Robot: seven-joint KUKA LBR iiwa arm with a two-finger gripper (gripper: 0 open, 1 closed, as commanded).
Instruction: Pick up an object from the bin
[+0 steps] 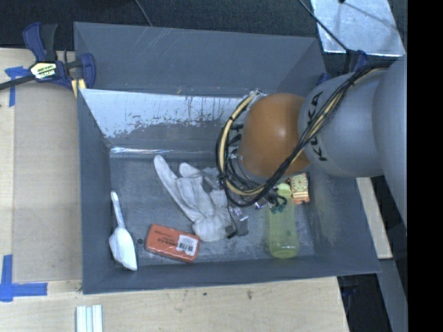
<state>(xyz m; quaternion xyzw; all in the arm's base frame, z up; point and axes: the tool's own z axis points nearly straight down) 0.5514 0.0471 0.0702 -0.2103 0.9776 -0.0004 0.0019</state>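
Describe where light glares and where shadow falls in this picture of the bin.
In the camera view, glare brightens the scratched back wall of the bin. The orange wrist cover carries a soft sheen. The floor under the arm, between the white cloth and the green bottle, looks darker. The white spoon at the left stands out bright.

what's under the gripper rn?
The white crumpled cloth at the centre of the bin lies under the gripper. Its right end, and anything beneath the orange wrist cover, is hidden.
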